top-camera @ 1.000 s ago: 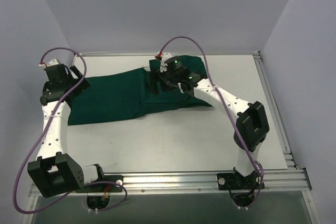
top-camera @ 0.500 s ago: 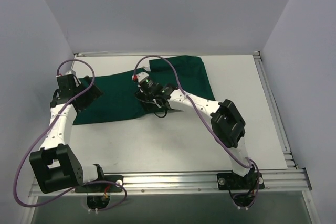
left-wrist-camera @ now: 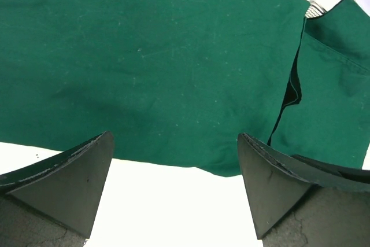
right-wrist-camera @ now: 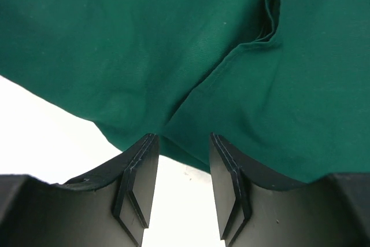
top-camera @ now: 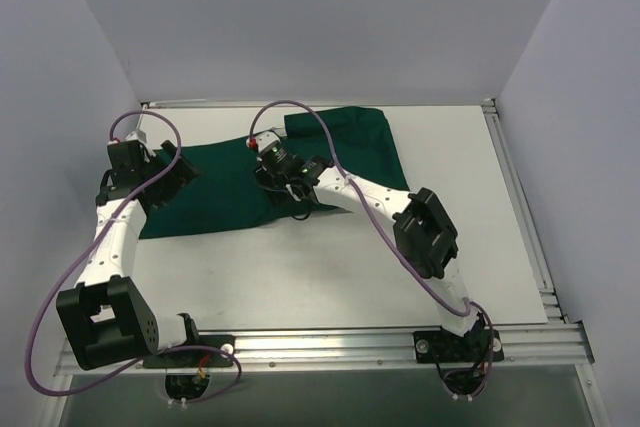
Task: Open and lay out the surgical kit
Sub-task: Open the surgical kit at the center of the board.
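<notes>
The dark green cloth [top-camera: 230, 187] lies spread across the back of the white table, with a folded layer on its right half [top-camera: 350, 147]. My left gripper [top-camera: 178, 171] is open and empty, over the cloth's left near edge [left-wrist-camera: 173, 73]. My right gripper [top-camera: 289, 191] is open, its fingertips [right-wrist-camera: 141, 154] at the cloth's near edge where two layers meet in a fold [right-wrist-camera: 231, 56]. Nothing sits between its jaws but bare table and the cloth's hem. A sliver of wire mesh [left-wrist-camera: 315, 8] peeks out at the cloth's far edge. The instruments are hidden.
The white tabletop [top-camera: 330, 267] stretches in front of the cloth. Metal rails run along the near edge [top-camera: 330, 345] and right edge [top-camera: 520, 197]. Grey walls close in at the back and sides.
My right gripper has swung left from the cloth's back right part to its middle near edge. The right part of the cloth lies about as it did before. My left gripper moved slightly right over the cloth.
</notes>
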{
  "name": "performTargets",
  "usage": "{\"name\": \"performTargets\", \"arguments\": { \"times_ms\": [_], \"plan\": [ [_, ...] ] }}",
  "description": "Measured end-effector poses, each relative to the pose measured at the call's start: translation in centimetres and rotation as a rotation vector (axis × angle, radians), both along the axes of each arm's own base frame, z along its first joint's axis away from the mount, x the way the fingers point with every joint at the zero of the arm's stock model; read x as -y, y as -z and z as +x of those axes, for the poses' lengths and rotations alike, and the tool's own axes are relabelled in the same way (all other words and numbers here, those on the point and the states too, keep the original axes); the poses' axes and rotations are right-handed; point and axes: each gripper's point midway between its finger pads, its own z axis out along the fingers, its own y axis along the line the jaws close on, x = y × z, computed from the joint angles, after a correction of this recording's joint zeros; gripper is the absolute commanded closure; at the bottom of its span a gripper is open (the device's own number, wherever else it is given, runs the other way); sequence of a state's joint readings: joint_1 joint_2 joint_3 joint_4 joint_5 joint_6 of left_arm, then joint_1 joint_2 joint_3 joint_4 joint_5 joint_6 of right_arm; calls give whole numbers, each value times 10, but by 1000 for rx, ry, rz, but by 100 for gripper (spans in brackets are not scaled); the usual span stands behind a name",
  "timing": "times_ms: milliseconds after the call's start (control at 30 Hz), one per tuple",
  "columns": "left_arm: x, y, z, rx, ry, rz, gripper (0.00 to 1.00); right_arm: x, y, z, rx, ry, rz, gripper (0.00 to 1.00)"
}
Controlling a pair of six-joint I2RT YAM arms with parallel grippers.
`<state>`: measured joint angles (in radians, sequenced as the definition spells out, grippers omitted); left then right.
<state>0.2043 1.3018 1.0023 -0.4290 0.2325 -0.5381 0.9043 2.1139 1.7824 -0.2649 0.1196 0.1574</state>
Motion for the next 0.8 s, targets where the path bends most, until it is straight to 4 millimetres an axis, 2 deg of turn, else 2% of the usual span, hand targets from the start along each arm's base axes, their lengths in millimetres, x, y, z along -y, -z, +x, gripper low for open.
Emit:
{"name": "performTargets", "arguments": {
  "times_ms": [233, 533, 633, 800],
  "plan": [
    [1, -2, 2, 14, 6, -4, 3, 3, 22, 2, -28, 2, -32, 63],
    [2, -1, 2, 16, 8, -7, 3, 0, 21, 5, -42, -9, -4, 69],
    [2, -1, 3, 17, 8, -7, 3, -1, 21, 4, -46, -13, 4, 75],
    [2, -1, 3, 19, 10, -9, 3, -2, 20, 4, -50, -16, 12, 73]
  ]
}}
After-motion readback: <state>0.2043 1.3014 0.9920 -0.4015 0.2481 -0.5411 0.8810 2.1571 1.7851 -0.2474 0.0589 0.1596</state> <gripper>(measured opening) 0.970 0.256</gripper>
